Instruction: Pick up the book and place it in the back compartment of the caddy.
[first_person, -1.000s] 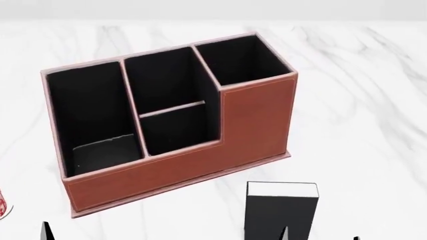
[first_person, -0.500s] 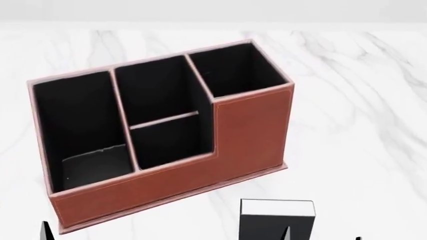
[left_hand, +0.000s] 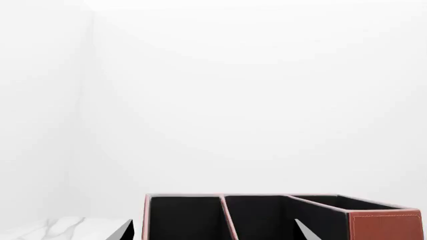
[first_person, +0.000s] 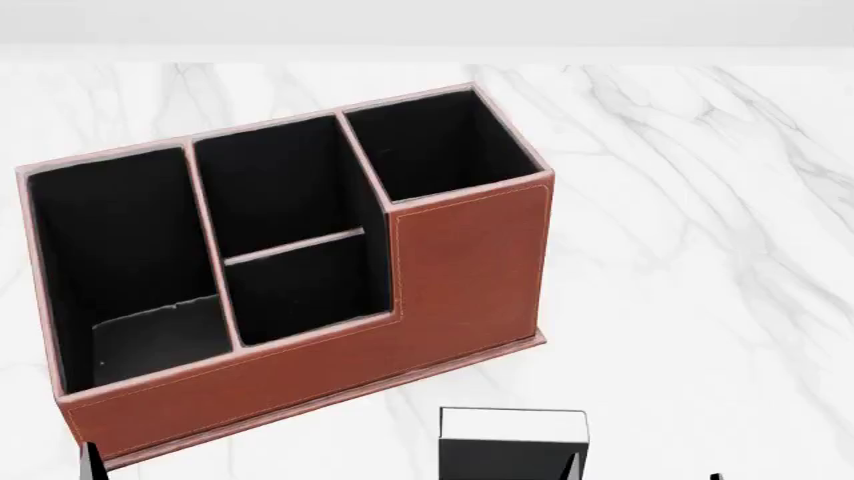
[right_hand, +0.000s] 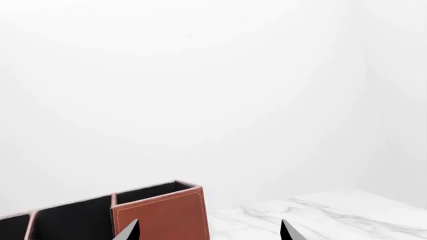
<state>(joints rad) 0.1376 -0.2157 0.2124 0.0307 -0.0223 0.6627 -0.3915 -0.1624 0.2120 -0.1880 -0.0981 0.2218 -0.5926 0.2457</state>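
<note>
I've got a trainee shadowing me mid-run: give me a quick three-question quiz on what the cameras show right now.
1. True or false: the book already sits inside the caddy.
2. Which cell is leftmost in the head view? A) the tall square cell B) the long narrow cell C) the back compartment
3. Fill in: the book stands on the marble table, on the ___ side of the caddy.

Key: 1 false; 2 B; 3 near (robot's).

Caddy (first_person: 400, 290), book (first_person: 514, 440) apparently lower-centre.
</note>
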